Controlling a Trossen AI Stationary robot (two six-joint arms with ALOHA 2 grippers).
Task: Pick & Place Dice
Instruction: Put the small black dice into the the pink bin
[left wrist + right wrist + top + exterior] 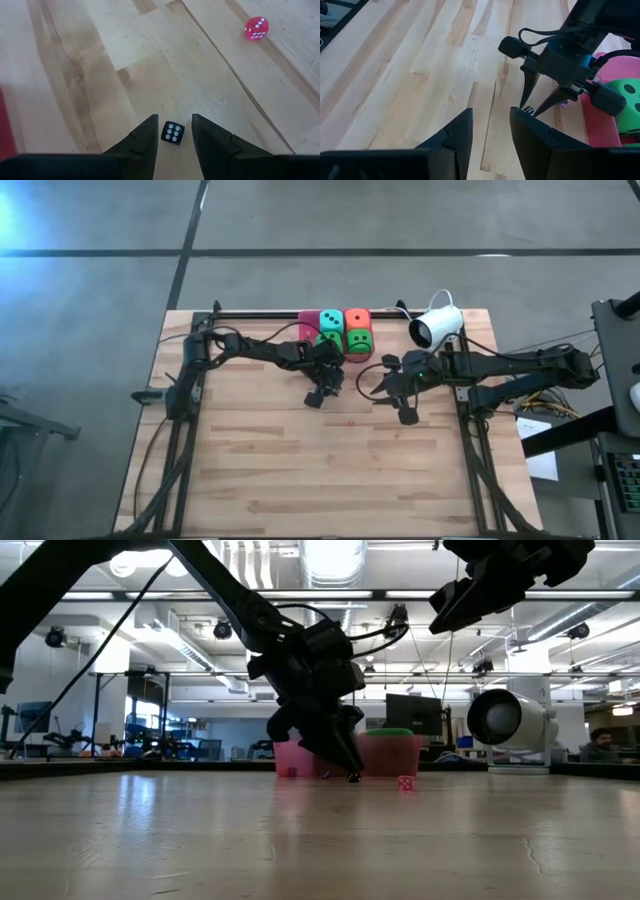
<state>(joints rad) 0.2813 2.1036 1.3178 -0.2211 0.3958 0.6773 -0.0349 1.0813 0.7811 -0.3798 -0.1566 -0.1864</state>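
On the table [300, 480]: four big dice [345, 330], two tiny dice [173, 133].

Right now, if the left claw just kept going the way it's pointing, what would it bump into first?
Probably the black die, which lies on the table between the left gripper's open fingers. The pink die sits off to one side, out of that line.

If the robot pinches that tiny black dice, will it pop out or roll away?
It might. The black dice is tiny next to the left gripper, so a slightly off pinch could flick it sideways. It looks hard and smooth, so probably a bit slippery. Its flat faces should stop it rolling far on the wooden table, like the pink dice resting nearby.
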